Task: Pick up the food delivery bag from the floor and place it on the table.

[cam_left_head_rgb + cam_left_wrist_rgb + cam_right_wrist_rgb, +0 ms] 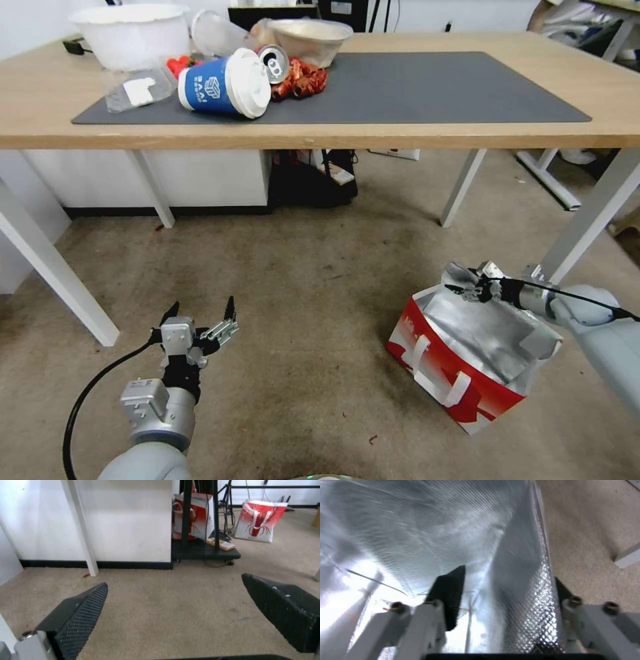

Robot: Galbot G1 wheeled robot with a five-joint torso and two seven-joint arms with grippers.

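Observation:
The food delivery bag, white and red with a silver foil lining, stands open on the floor at the right, below the table. My right gripper is at the bag's far rim. In the right wrist view this gripper is open and straddles the foil wall, with one finger inside the bag and the other outside. At the lower left, my left gripper hangs open over bare carpet, holding nothing, well apart from the bag.
On the table's dark mat lie a tipped blue paper cup, a white bowl, a can and a pile of red crayfish. White table legs stand just behind the bag. Two other red-and-white bags and a black cart sit farther off.

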